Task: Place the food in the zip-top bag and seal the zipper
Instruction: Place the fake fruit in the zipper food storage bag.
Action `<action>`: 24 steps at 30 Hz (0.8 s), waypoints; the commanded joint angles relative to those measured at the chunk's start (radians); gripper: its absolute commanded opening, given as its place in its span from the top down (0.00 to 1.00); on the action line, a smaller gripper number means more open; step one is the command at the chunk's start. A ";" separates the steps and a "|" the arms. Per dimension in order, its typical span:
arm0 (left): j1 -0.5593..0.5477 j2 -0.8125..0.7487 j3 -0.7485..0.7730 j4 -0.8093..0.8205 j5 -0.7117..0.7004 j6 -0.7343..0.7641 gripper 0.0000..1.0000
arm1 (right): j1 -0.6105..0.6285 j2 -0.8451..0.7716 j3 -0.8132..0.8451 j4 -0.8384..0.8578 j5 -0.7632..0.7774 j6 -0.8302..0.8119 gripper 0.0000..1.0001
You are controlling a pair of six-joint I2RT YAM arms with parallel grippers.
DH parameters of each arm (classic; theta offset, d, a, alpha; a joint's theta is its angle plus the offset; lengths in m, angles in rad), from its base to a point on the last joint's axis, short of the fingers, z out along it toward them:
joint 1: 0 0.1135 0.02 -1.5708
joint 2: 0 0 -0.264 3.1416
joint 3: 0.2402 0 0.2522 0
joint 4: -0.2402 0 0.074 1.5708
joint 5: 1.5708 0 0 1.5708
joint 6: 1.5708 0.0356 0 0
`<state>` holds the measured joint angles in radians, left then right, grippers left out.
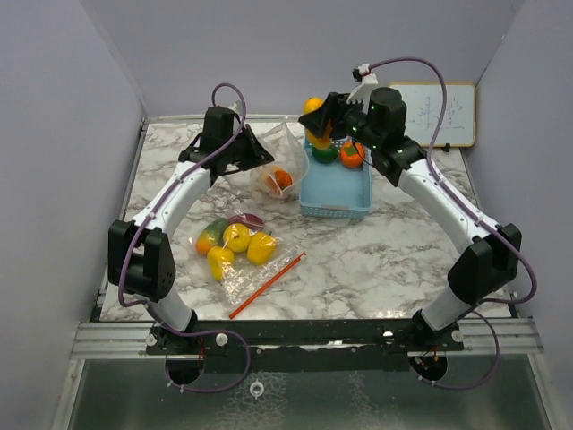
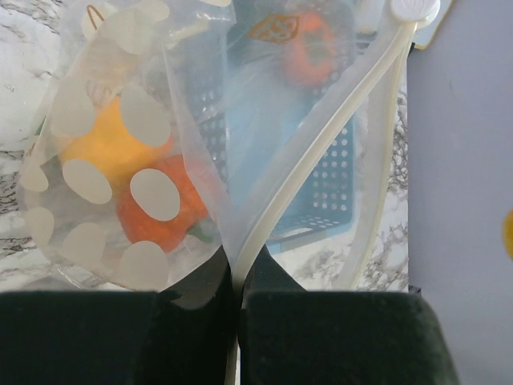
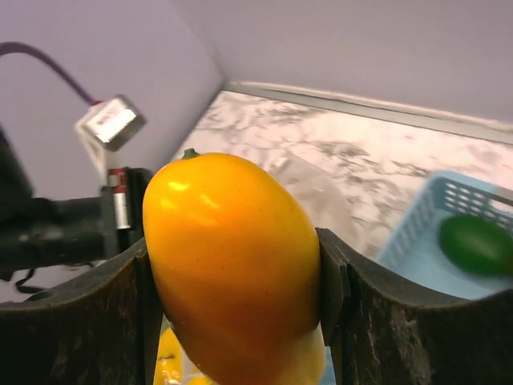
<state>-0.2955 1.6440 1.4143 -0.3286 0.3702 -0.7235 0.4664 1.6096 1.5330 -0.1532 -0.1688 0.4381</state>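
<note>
My left gripper (image 1: 260, 154) is shut on the rim of a clear zip-top bag (image 1: 285, 161) and holds its mouth up and open. In the left wrist view (image 2: 238, 297) the white zipper strip (image 2: 321, 152) runs up from the jaws, and an orange fruit (image 2: 108, 144) and a red-orange one (image 2: 164, 212) lie inside the bag. My right gripper (image 1: 320, 116) is shut on an orange-yellow fruit (image 3: 232, 265) and holds it in the air over the basket's far left, right of the bag mouth. A green fruit (image 1: 324, 153) and an orange-red one (image 1: 352, 154) sit in the basket.
The light blue basket (image 1: 336, 190) stands right of the bag. A second clear bag (image 1: 235, 246) with yellow and green food and a red zipper strip (image 1: 267, 285) lies front left. A whiteboard (image 1: 443, 114) leans at the back right. Walls close in on three sides.
</note>
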 commanded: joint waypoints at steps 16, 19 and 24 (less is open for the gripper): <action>0.005 -0.005 0.011 0.023 0.040 -0.010 1.00 | 0.072 0.198 0.072 0.136 -0.200 0.068 0.17; 0.005 0.002 0.016 0.022 0.045 -0.009 1.00 | 0.072 0.156 0.074 0.086 -0.133 0.018 0.00; 0.005 0.018 0.031 0.019 0.057 -0.007 1.00 | 0.068 0.101 0.077 0.017 -0.016 -0.050 0.00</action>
<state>-0.2955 1.6493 1.4166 -0.3286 0.3855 -0.7277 0.5411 1.7859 1.5700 -0.0704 -0.3222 0.4709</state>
